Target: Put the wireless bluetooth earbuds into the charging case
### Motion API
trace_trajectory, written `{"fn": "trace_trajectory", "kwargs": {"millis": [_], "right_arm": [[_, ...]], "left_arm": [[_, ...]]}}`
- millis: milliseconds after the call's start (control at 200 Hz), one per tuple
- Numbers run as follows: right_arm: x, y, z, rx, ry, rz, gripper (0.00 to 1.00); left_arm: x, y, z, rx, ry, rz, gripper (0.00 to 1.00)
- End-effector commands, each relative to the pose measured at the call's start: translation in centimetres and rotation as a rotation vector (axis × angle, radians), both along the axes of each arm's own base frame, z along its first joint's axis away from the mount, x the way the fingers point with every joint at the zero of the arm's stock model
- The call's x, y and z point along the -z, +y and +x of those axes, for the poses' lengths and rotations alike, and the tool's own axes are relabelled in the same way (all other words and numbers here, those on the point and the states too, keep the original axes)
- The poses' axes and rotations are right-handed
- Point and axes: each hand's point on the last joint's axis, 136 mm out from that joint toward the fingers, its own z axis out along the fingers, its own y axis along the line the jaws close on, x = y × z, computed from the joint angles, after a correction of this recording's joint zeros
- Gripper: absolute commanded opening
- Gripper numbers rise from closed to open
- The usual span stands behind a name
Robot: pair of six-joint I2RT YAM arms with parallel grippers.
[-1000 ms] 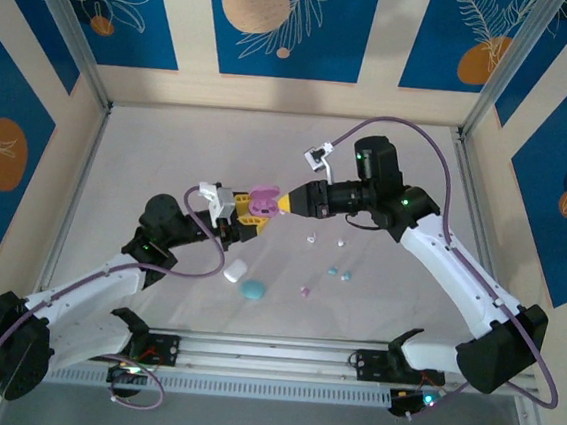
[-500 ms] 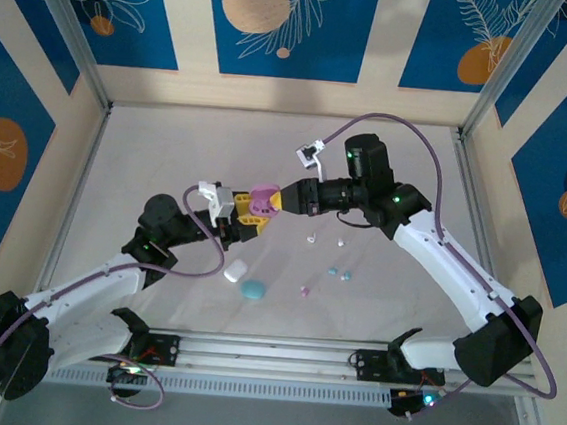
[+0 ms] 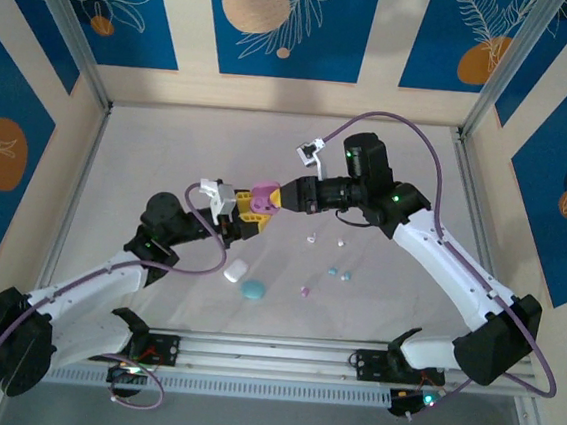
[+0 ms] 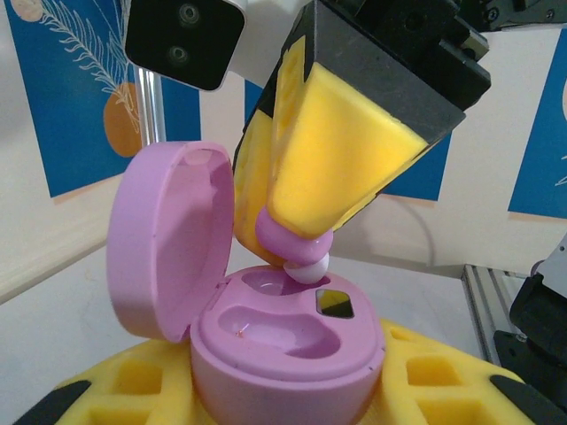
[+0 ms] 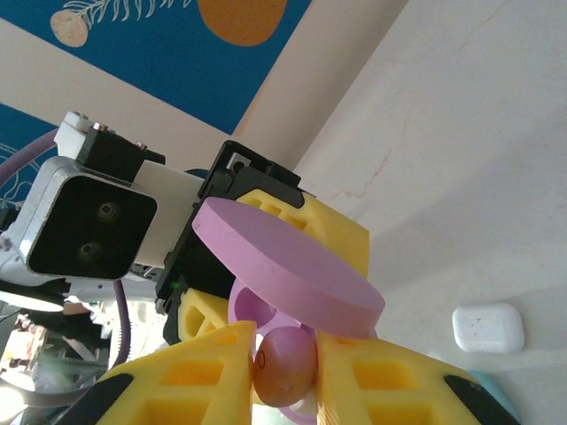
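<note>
Your right gripper [image 5: 283,370] pinches the pink earbud [image 4: 297,251] between its pads — tip just over a socket of the open pink case [image 4: 283,352], which your left gripper [image 3: 246,216] clamps, directly below.

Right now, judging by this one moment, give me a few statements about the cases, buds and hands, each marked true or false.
1. The pink case has its lid open. True.
2. The right hand pinches a cyan bud. False: it pinches a pink bud.
3. The left hand holds the pink case. True.
4. The white case is open. False: it is closed.
5. The pink bud sits fully in the pink case. False: it is in the right hand's grip, its tip at the rear slot.
</note>
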Motion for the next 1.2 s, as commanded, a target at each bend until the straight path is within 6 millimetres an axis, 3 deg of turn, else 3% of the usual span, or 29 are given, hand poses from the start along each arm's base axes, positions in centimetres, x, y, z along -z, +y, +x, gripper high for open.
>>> {"fn": "trace_trajectory", "kwargs": {"millis": [0,500,1196], "right_arm": [[-1.0,0.6,0.6,0.026,-0.052,0.002,0.23],[0.6,0.1,0.8,0.051,-0.089,-0.102,0.27],[-1.0,-0.6,0.6,0.082,-0.117,-0.113,0.39]], "left_arm": [[-3.0,-0.6,-1.2,0.065,-0.084,-0.055,0.36],[-3.7,-0.5,-1.1,0.058,-0.086,-0.083,0.36],[-3.5,-0.3,-1.1,0.04,-0.083,-0.067,0.36]]}}
